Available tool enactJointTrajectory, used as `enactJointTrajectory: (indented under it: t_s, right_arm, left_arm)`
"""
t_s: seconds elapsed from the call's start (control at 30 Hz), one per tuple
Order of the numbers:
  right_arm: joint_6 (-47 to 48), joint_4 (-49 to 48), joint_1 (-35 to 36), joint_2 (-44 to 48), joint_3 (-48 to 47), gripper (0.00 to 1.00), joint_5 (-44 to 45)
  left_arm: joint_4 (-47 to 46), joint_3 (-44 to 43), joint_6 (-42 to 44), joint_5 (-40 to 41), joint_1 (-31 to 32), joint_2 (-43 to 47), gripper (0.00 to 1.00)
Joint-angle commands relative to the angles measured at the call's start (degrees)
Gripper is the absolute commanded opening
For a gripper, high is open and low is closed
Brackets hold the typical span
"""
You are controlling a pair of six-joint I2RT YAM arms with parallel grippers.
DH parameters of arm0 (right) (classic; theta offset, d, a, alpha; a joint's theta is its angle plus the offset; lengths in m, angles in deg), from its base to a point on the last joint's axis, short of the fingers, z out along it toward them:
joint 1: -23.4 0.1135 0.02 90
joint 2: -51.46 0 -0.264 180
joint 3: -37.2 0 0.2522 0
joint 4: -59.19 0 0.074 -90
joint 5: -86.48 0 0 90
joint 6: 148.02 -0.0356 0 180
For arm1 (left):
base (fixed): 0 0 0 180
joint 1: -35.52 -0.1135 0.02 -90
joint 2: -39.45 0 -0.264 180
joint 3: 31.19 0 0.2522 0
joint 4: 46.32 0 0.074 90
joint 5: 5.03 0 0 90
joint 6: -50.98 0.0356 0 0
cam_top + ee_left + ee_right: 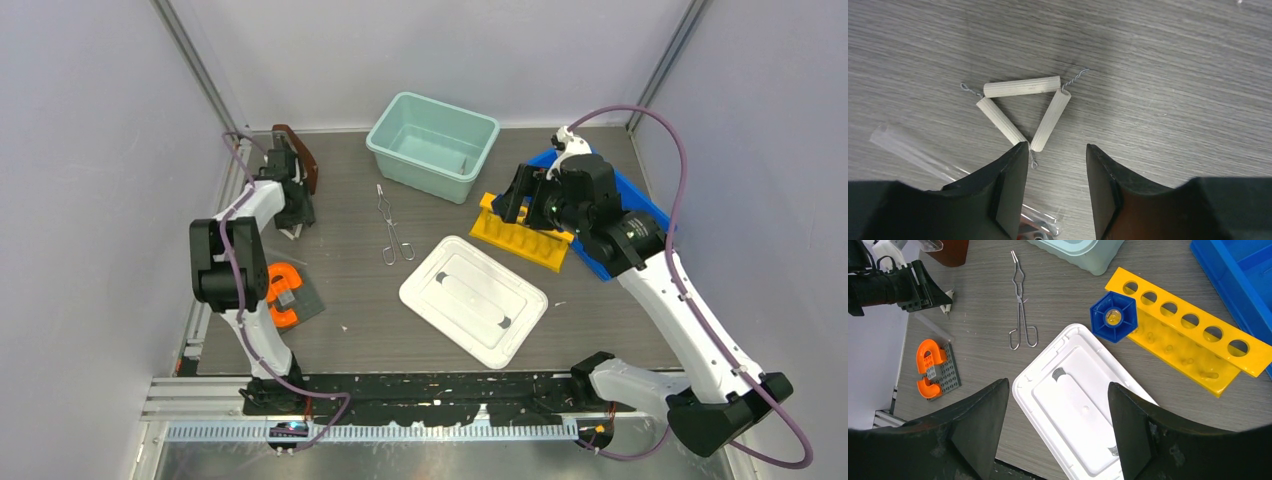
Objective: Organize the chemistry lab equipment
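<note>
A small white triangle of three ceramic tubes on twisted wire lies flat on the table. My left gripper hangs just over its near corner, jaws partly apart with bare table between them; the left fingertip touches that corner. A clear glass rod lies to the left and runs under that finger. Slim silver tongs lie mid-table. A blue knob-like piece sits on the yellow rack. My right gripper is open and empty, high above the white lid.
A teal bin stands at the back centre, with a blue tray at the right behind the yellow rack. An orange piece on a grey studded plate lies near the left arm. A brown object stands behind my left gripper.
</note>
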Motion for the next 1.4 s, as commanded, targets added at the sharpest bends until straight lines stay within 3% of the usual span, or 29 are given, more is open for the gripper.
enactJointTrajectory:
  t_s: [0.0, 0.47, 0.9, 1.1, 1.37]
  right_arm:
    - [-0.45, -1.72, 0.13, 0.69, 0.30, 0.79, -0.49]
    - [-0.59, -1.47, 0.13, 0.57, 1.22, 0.78, -0.64]
    - [-1.31, -1.80, 0.13, 1.68, 1.33, 0.78, -1.07]
    - [-3.01, -2.28, 0.13, 2.28, 1.27, 0.78, -1.08]
    - [-8.66, -5.85, 0.13, 0.98, 3.60, 0.78, -7.89]
  left_arm:
    - [-2.22, -3.41, 2.14, -3.41, -0.43, -1.87, 0.48]
    - [-1.04, -5.62, 4.07, -2.95, -0.44, -8.07, 0.43]
    - [4.28, -7.18, 3.69, -7.88, -0.43, -6.03, 0.01]
    - [5.48, -6.37, 3.17, -14.23, -0.27, 0.73, 0.00]
    - [9.42, -5.79, 3.39, -22.82, 1.26, 11.48, 0.00]
